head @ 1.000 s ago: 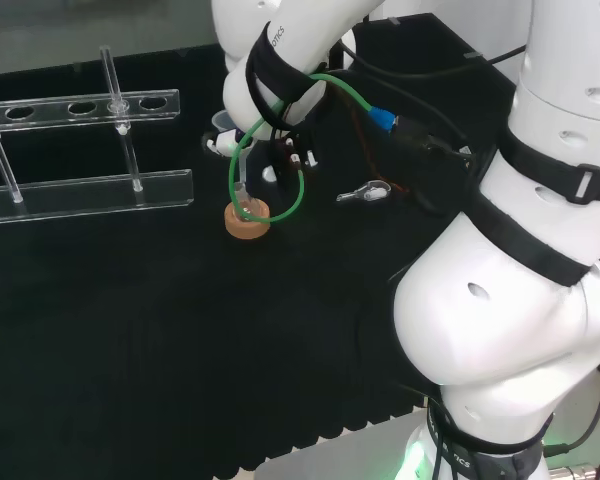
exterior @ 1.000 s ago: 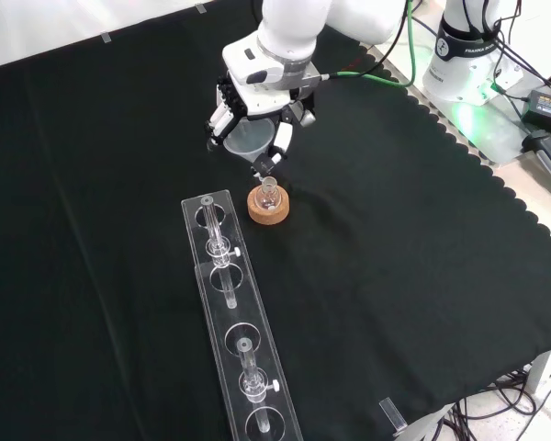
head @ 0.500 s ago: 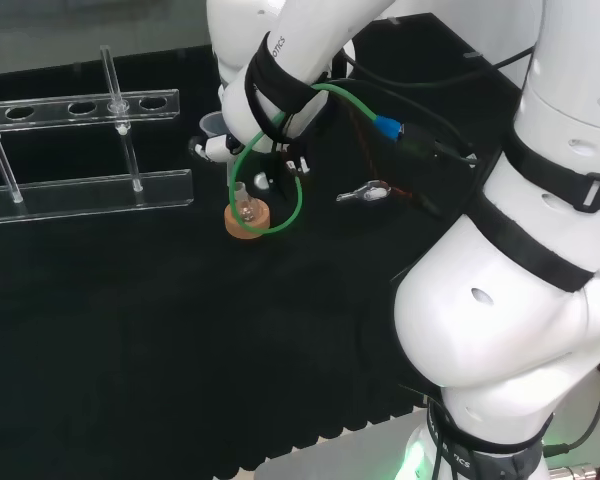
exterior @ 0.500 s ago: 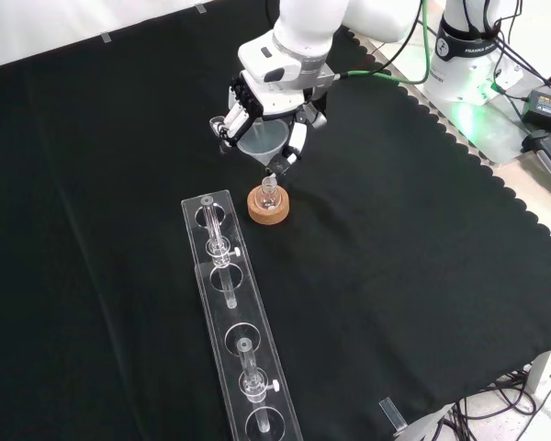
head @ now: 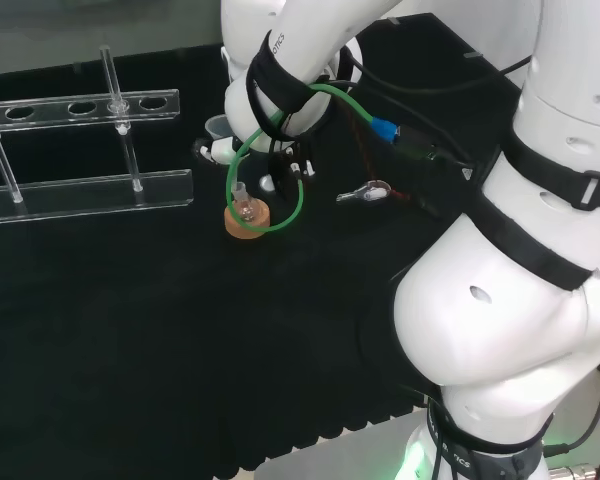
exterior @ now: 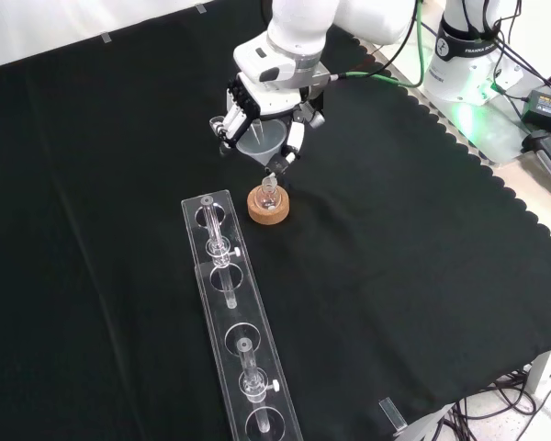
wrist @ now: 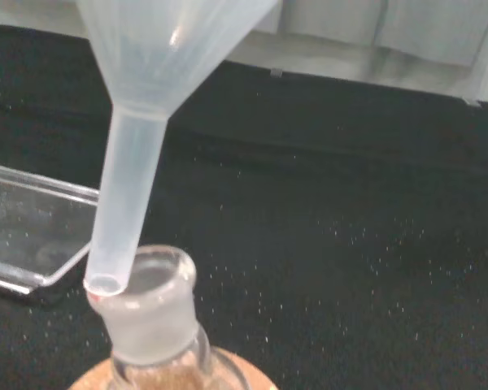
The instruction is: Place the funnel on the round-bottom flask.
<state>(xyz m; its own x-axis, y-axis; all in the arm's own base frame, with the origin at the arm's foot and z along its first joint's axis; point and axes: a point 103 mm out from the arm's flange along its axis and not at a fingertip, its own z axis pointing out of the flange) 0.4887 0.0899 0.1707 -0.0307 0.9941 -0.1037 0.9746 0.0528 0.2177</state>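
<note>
holding the translucent funnel [exterior: 260,140] with its fingers curled round the cone, the robot hand [exterior: 262,110] hangs above the round-bottom flask [exterior: 269,195], which sits upright in a cork ring stand [exterior: 268,208] on the black-clothed tabletop [exterior: 404,266]. in the wrist view the funnel [wrist: 150,89] is tilted, and the open tip of its stem sits at the rim of the flask's neck [wrist: 153,305], at one side of the mouth rather than centred in it. in the front view a long clear rack [exterior: 239,335] lies on the cloth just beside the stand, running toward the view's bottom. in the head view the flask [head: 244,206] stands below the robot hand [head: 270,160].
</note>
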